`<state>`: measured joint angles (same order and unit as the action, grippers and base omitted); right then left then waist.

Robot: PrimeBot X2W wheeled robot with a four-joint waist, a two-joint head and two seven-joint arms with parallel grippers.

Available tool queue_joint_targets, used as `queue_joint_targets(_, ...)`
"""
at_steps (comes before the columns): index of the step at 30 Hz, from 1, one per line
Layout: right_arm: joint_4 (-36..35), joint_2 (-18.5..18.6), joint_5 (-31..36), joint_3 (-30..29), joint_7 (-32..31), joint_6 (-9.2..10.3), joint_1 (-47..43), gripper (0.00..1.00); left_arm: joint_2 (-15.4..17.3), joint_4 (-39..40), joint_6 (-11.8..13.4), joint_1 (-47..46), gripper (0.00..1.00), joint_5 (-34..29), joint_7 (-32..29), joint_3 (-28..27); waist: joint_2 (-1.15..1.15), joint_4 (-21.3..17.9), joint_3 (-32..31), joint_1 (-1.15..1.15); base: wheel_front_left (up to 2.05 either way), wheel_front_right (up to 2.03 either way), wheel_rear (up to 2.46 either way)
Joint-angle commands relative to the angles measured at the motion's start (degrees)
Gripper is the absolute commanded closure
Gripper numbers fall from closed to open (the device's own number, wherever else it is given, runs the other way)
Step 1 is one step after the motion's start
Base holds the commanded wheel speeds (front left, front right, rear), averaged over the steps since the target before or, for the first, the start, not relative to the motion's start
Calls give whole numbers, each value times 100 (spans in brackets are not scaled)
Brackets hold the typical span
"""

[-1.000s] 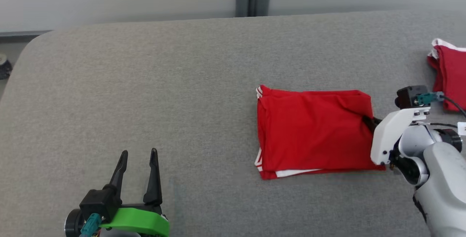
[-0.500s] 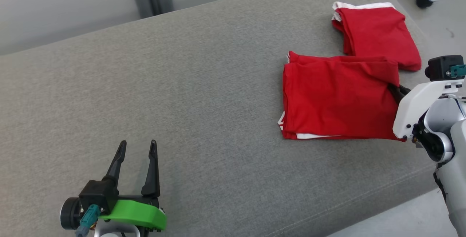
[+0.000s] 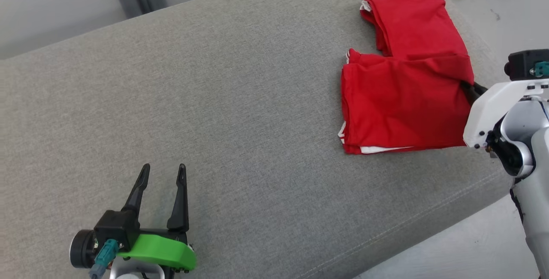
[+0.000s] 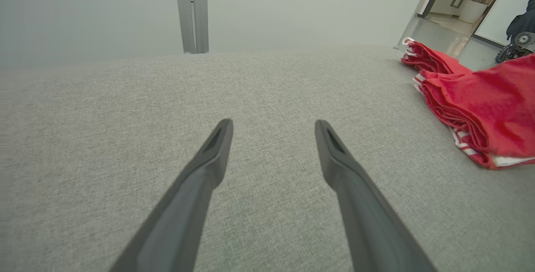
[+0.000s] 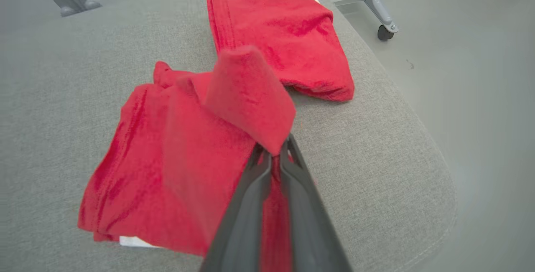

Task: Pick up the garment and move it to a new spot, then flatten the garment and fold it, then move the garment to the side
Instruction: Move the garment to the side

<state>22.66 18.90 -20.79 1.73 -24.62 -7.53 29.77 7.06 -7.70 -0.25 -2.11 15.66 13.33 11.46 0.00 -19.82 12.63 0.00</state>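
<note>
Folding appears complete. The right gripper (image 5: 271,154) clamps the folded red fabric garment (image 3: 403,112) by its edge; setting aside remains. The left gripper (image 3: 164,168) stands open.

L gripper (image 3: 164,166): blk fingers (image 3: 181,202), green mount (image 3: 159,255).

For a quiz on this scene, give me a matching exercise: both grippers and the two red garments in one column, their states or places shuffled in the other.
Column one:
1. left gripper
2. right gripper
3. nearer red garment
4. farther red garment

Column two:
A. pinched at one corner, that corner raised
B. open above the bare grey surface
C. lying folded by the far corner, nothing gripping it
D. shut on red cloth

Pairs: 1-B, 2-D, 3-A, 4-C
</note>
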Motion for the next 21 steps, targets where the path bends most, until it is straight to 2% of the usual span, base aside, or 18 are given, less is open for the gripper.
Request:
queue_joint_targets(1,49,-13,66,2,20,10,166,100,23,18,22,-58,0,17,5,5,0,181,-19,0,0,0,0)
queue_joint_targets(14,839,16,489,-392,-152,10,1609,100,-111,-143,21,-173,0,105,112,82,0,1023,-68,0,0,0,0)
queue_joint_targets(21,1279,408,889,-774,-202,10,2076,100,-134,-198,0,-226,0,95,145,124,0,1420,45,0,0,0,0)
